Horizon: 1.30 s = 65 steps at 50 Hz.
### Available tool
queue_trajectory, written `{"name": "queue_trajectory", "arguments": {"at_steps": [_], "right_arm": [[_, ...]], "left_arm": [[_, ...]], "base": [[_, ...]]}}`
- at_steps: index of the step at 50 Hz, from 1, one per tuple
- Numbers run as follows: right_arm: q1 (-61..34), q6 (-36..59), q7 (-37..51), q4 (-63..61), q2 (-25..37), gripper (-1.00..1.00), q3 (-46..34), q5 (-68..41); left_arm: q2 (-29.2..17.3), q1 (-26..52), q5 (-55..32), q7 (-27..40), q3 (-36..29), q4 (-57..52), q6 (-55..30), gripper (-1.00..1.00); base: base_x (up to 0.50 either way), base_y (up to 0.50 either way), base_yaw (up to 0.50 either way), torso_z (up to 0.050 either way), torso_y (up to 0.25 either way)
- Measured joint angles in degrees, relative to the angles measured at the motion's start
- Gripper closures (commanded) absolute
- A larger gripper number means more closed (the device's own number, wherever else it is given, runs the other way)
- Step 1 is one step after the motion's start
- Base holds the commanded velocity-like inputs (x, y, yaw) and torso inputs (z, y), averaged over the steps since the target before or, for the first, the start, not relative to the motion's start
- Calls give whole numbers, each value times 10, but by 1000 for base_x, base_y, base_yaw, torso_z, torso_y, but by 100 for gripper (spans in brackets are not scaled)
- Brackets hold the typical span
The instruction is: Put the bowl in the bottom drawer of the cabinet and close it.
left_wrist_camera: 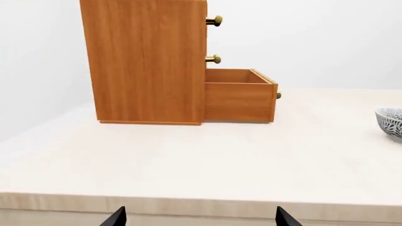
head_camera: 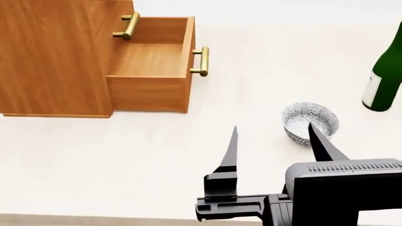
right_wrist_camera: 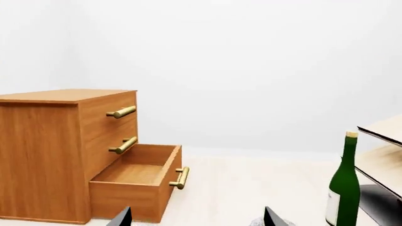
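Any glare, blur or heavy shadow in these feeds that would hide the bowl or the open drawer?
Head view: even, soft light, sharp; bowl and bottom drawer clear, right tool overlapping the bowl's near rim. Left wrist view: no glare; bowl cut by the frame edge. Right wrist view: bright washed-out background, drawer crisp, bowl barely visible.

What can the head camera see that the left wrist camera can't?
Only the head view shows the dark green glass bottle with a pale label and the whole right gripper, its black fingers spread above the table.

Both views show the orange-brown wooden cabinet's plain side panel and the table's near edge.

Both show the pulled-out, empty bottom drawer and the small white bowl with a grey-blue leafy pattern, though the left wrist view catches just its edge.
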<state>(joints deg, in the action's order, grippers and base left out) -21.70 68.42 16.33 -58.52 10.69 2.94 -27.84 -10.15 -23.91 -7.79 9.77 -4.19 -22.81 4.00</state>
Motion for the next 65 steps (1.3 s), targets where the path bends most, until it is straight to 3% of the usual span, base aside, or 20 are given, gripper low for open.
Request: {"name": "queue_trajectory", "arguments": {"at_steps": [23,30,65], "right_arm": [[8,-23,30,6,17,-100,-18,-28],[11,-26,37,10,21,-100,-23,-36],[13,-47,59,24,42,-100,-31,-56]], "left_arm": [[-9,2,-2,9,-8,5,7,-100],[-12,2,-2,12,-10,6,8,-100],[-26,2,-7,30,-24,4,12,-100]], "base": [[0,500,0,0,0],[11,0,0,0,0],[497,0,0,0,0]]}}
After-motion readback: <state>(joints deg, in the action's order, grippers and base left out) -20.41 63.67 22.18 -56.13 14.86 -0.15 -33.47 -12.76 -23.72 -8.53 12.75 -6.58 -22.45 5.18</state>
